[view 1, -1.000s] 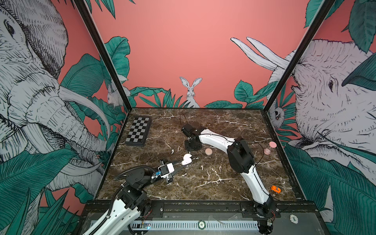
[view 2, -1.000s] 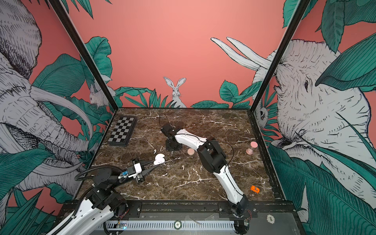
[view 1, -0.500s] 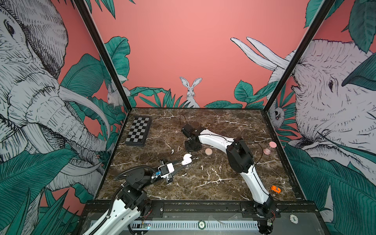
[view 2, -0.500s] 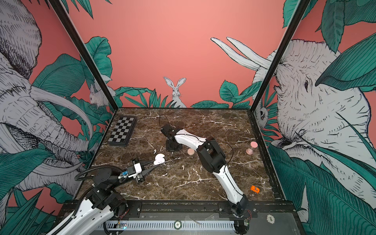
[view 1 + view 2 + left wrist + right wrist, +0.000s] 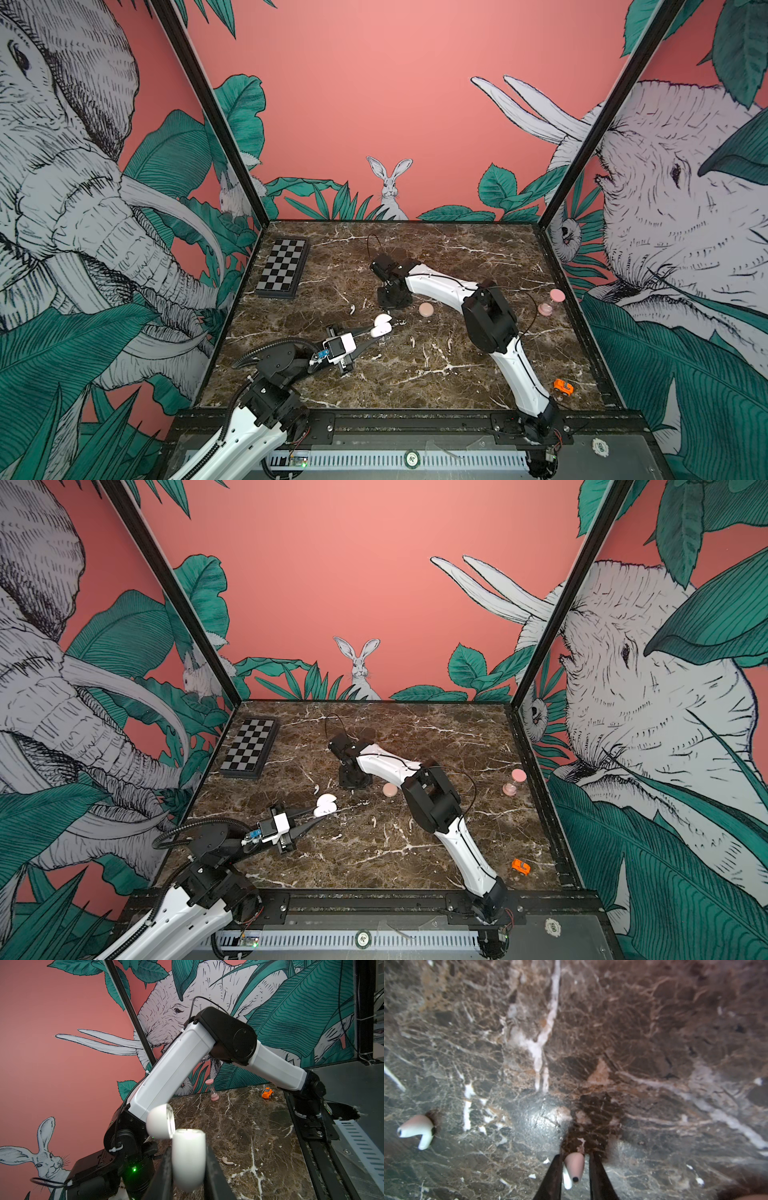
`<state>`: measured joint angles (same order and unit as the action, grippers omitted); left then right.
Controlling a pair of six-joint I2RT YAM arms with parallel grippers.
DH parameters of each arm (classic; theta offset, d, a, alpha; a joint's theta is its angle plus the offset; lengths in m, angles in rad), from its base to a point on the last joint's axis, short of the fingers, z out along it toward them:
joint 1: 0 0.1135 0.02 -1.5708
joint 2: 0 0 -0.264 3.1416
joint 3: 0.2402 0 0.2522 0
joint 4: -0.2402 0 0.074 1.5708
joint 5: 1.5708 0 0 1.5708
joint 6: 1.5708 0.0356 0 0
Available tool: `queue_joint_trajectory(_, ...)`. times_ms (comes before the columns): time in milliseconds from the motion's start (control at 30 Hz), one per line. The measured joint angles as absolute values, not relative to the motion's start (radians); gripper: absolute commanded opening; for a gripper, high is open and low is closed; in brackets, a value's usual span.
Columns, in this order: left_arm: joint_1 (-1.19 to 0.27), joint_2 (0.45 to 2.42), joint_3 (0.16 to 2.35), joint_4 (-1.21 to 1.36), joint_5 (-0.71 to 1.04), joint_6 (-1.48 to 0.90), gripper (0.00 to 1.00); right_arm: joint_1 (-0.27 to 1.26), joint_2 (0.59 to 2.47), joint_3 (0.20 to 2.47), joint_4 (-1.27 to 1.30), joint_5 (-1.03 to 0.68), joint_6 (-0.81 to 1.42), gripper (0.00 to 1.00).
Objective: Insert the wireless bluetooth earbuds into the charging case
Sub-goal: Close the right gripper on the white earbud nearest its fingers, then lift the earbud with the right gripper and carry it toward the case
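1. Our left pincer (image 5: 188, 1147) is clenched on the rounded body of the white charging case (image 5: 188, 1165). The case's lid (image 5: 159, 1124) is swung open.
2. Our right pincer (image 5: 575, 1155) is down at the tabletop (image 5: 457, 374), apart from the case, with its jaws straddling the targeted earbud (image 5: 574, 1165). Thin gaps seem to show beside the earbud, so we cannot tell whether the grasp is made.
3. We judge the pickup to be the first risk. If the jaws bear on the smooth bulb off-centre, the earbud may squirt out and skid across the marble.
4. The earbud may also come up at an awkward angle. Its stem would then miss the well, catch the rim or bump the lid.
5. The case shell is slick and curved, so pressing an earbud in could twist it or let it slip in our left pincer.
6. A loose earbud (image 5: 352, 309) lies near the right pincer, and a careless sweep could knock it away.
7. A stray earbud (image 5: 227, 1160) rests on the tabletop past the case. We could easily mistake either of these for a pale marble vein.
8. Bringing both pincers together invites a collision that could jar the case.
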<state>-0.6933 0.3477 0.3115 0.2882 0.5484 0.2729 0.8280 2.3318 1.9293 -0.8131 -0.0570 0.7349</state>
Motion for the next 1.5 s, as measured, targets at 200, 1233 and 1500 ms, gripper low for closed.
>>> queue_joint_trajectory(200, -0.693, 0.348, 0.311, 0.288, 0.548, 0.273, 0.0, 0.826, 2.332, 1.924, -0.802, -0.062, 0.749, 0.21)
queue_joint_trajectory(1233, -0.693, 0.353, 0.311, 0.286, 0.548, 0.273, 0.0, 0.796, 2.242, 1.745, -0.623, -0.121, 0.836, 0.15)
queue_joint_trajectory(1500, -0.693, 0.354, 0.311, 0.286, 0.548, 0.273, 0.0, 0.78, 2.192, 1.645, -0.518, -0.154, 0.879, 0.13)
